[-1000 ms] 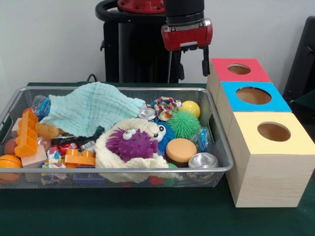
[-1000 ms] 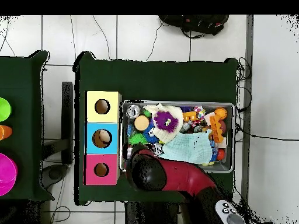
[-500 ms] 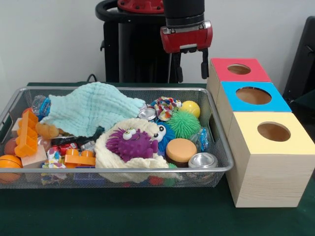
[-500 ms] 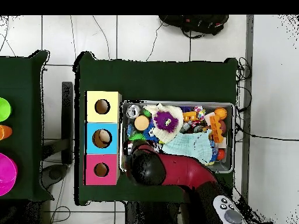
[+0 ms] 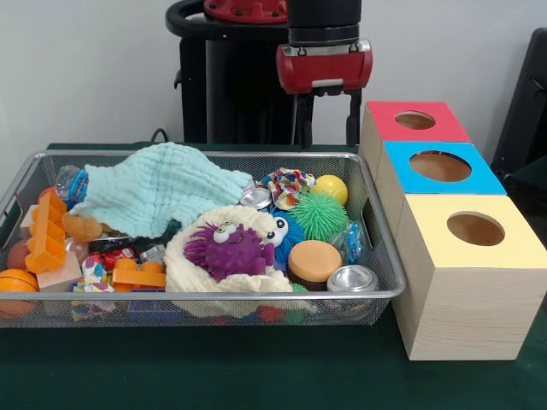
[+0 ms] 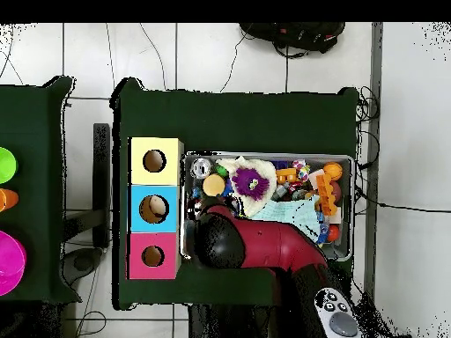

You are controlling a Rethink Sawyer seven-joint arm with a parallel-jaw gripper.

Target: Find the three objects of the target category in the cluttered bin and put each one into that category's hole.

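Claw: the gripper [image 5: 327,120] hangs above the far rim of the bin with its two dark fingers [image 5: 353,115] spread apart and pointing down; nothing is between them and they touch nothing
Arm: the red and black arm [image 6: 264,248] covers the bin's far-right part in the overhead view, hiding the gripper there
Bin: a wire mesh bin [image 5: 386,256] on the green table [image 5: 256,367], packed full to its walls
Bin contents, right half: a yellow ball [image 5: 332,188], a green spiky ball [image 5: 319,213], a patterned ball [image 5: 290,185], an orange disc [image 5: 314,260], a silver can [image 5: 352,278] by the front right corner and a second silver can [image 5: 255,197] further back
Bin contents, middle: a purple spiky toy [image 5: 227,249] with eyes lies on a cream cloth [image 5: 192,273]
Bin contents, left half: a light blue cloth [image 5: 154,190] drapes over other items; orange blocks [image 5: 47,232] and an orange ball [image 5: 17,285] sit at the left end
Target objects: which category is wanted cannot be told from the views; all items lie in the bin
Boxes: three wooden boxes touch in a row just beside the bin's right wall, each with a round hole on top, red box [image 5: 414,124] furthest back, blue box [image 5: 440,169] in the middle, yellow box [image 5: 474,235] nearest
Open room: bare green cloth lies in front of the bin and boxes; inside the bin little free floor shows
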